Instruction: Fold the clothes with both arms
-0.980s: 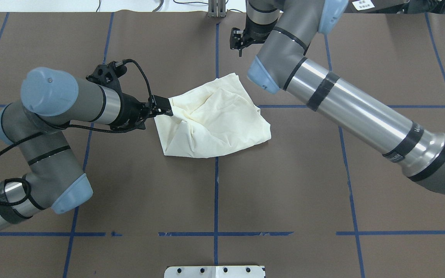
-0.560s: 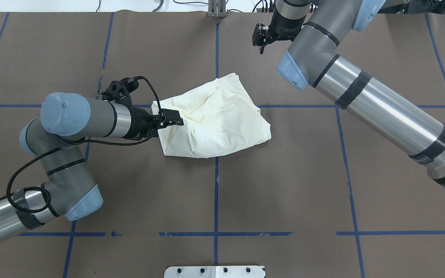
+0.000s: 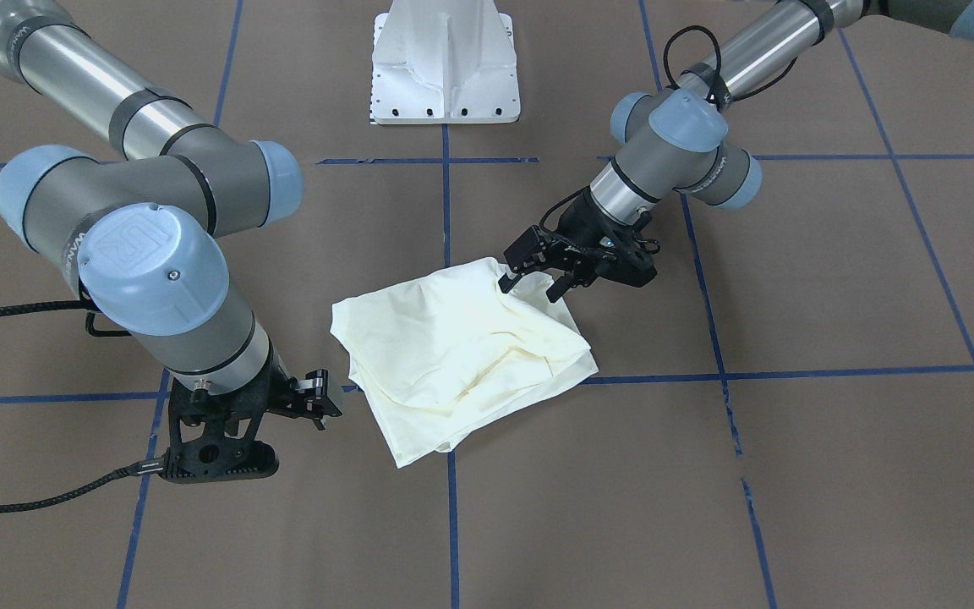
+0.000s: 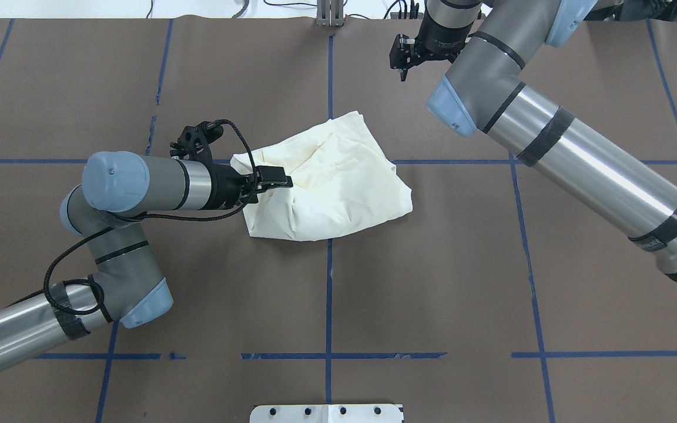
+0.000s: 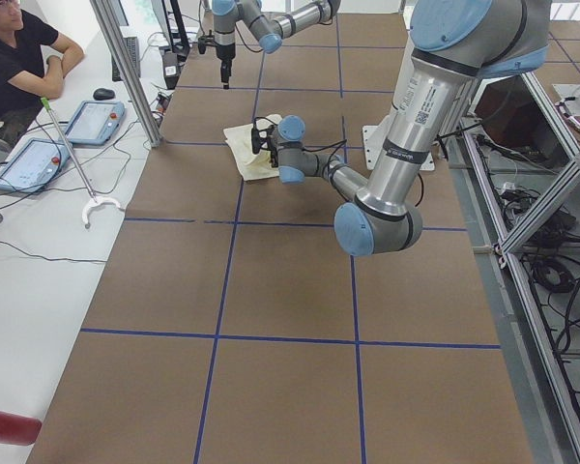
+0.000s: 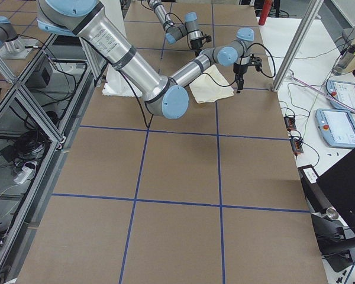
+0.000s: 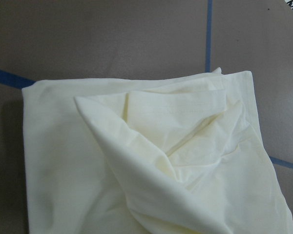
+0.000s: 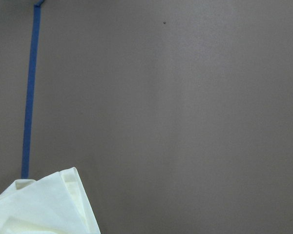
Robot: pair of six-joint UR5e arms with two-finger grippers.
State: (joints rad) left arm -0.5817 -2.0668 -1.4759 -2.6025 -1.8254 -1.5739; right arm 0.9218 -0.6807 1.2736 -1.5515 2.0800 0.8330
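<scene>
The cream shirt (image 4: 338, 176) lies crumpled and partly folded at the table's middle, plain side up, no print showing. My left gripper (image 4: 282, 178) hangs over its left part, near one corner (image 3: 531, 283), and its fingers look spread, with nothing pinched. The left wrist view shows the shirt (image 7: 161, 161) with a loose flap across it. My right gripper (image 4: 402, 67) hovers beyond the shirt's far right corner, apart from the cloth, and looks open (image 3: 324, 400). Only a shirt corner (image 8: 44, 204) shows in the right wrist view.
Brown table cover with blue tape grid lines (image 4: 328, 282). The white pedestal base (image 3: 445, 59) stands at the robot's edge. A seated person (image 5: 19, 48), two tablets (image 5: 92, 121) and a metal post (image 5: 126, 68) are at the far side.
My left gripper moved right from the shirt's left edge to over the cloth, which lies bunched under it. My right arm swung right and away from the shirt.
</scene>
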